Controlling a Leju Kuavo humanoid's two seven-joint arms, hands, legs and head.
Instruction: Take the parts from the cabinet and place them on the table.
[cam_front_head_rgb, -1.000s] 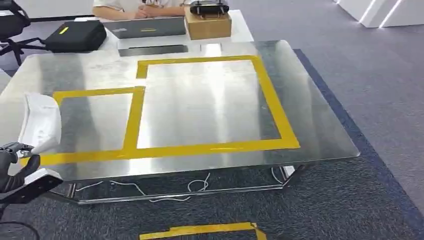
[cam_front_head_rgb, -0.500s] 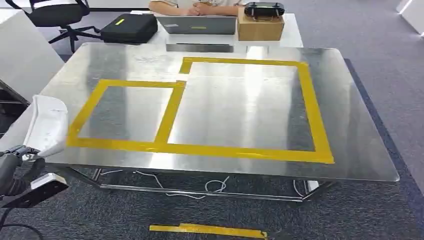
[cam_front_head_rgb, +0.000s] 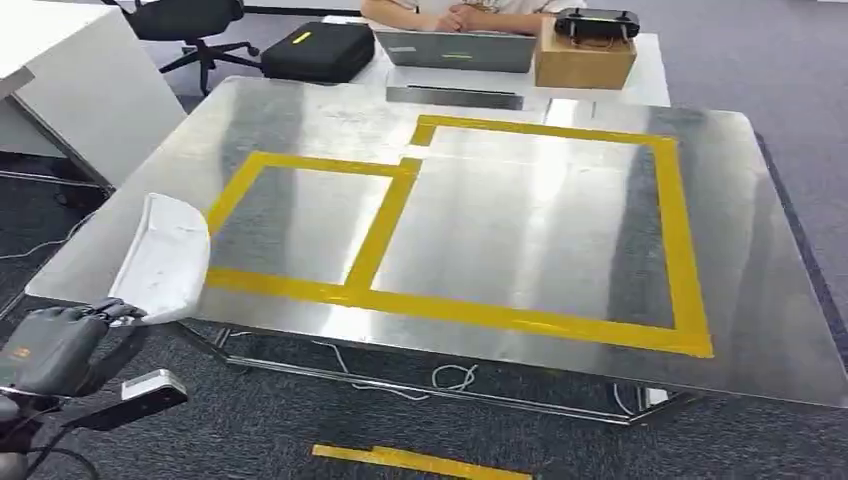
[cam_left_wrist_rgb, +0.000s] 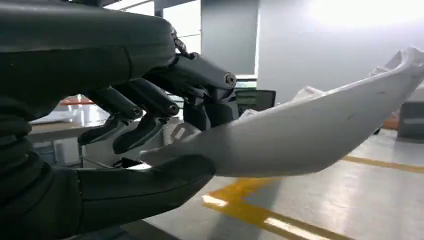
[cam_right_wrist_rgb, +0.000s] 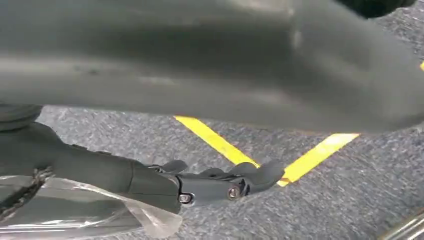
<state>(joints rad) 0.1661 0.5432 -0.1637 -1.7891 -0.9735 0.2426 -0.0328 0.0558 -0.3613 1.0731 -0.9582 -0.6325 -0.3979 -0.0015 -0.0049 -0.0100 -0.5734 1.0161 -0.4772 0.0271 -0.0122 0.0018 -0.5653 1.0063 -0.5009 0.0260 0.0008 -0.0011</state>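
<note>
— What is held nearest?
— A white curved part (cam_front_head_rgb: 165, 258) is gripped by the left hand (cam_front_head_rgb: 55, 345), fingers (cam_left_wrist_rgb: 150, 102) clenched on its lower end, at the steel bench's (cam_front_head_rgb: 770, 300) near-left edge.
— And the right hand (cam_right_wrist_rgb: 165, 185)?
— It is empty. Farther off, yellow tape (cam_front_head_rgb: 385, 225) is seen.

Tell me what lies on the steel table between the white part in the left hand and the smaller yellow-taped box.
Nothing: in the head view, the white part, held by the left hand, overlaps the near-left corner of the smaller taped box.
</note>
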